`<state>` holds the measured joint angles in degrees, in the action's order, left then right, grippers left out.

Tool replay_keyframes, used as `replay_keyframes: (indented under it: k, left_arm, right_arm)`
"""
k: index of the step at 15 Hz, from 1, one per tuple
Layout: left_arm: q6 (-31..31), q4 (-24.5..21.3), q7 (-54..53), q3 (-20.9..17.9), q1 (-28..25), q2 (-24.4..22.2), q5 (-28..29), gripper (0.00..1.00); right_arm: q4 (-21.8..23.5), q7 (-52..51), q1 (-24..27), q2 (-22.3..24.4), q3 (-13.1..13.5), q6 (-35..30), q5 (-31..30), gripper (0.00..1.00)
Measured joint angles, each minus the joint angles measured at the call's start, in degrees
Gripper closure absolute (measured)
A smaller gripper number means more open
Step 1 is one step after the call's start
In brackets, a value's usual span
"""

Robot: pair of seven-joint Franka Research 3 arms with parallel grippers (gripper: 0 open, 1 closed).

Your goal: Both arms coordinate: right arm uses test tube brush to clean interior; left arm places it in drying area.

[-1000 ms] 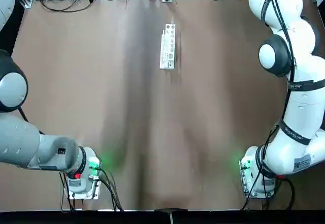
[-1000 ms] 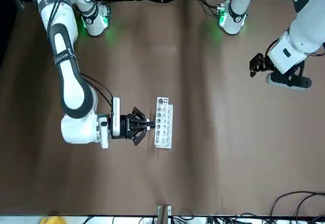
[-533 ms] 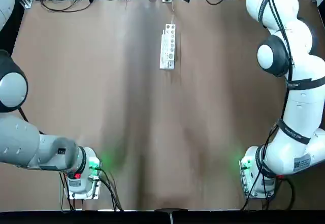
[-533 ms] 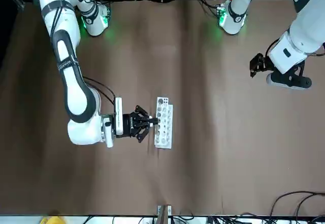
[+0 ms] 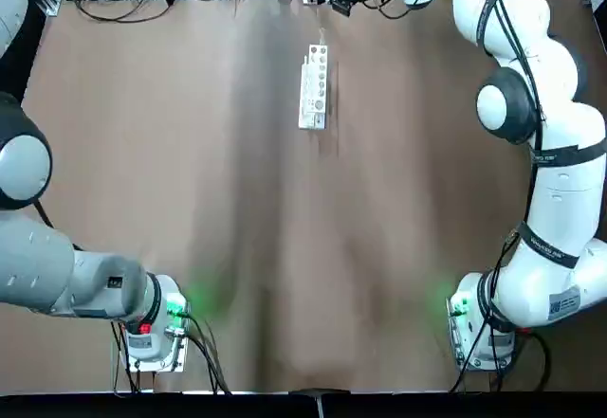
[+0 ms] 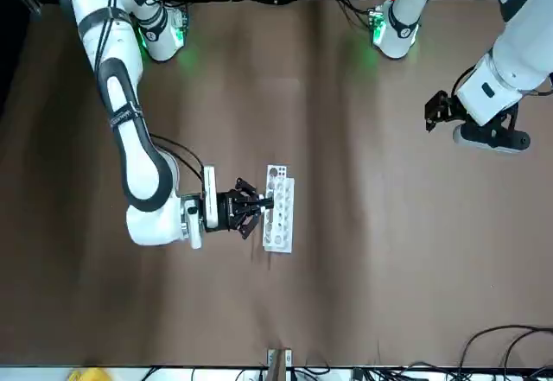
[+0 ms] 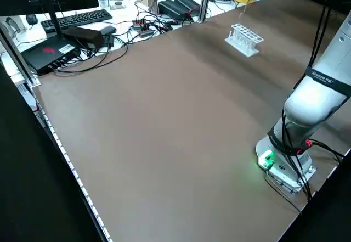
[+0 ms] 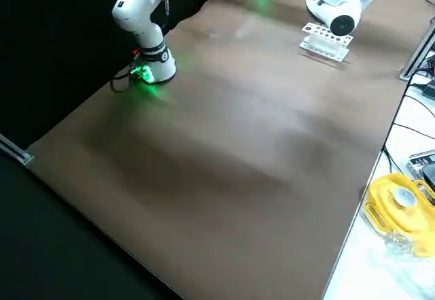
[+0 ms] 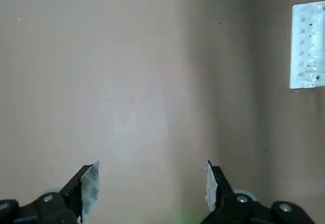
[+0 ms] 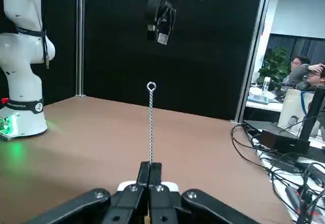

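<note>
Test tube brush point(image 10: 151, 122): clamped between the shut fingers of the right pincer point(image 10: 150, 176), twisted-wire stem with a ring at its tip pointing away from the pincer.
Right pincer point(image 6: 251, 211): high over the brown counter point(image 6: 363, 251).
Left pincer point(image 9: 152, 191): fingers spread wide, gripping nothing, high above bare counter; rack point(image 9: 308, 45) well off to one side.

right gripper point(image 6: 257, 208) jaws closed, left gripper point(image 9: 151, 184) jaws apart
</note>
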<state>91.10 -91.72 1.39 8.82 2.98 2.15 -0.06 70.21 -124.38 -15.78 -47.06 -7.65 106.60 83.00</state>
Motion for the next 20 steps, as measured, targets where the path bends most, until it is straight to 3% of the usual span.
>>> replay_keyframes:
  k: [20]
  left_arm:
    - [0.0, 0.0, 0.0, 0.0, 0.0, 0.0, 0.0, 0.00]
  right_arm:
    - [0.0, -2.0, 0.2, -0.5, 0.1, 0.5, 0.1, 0.98]
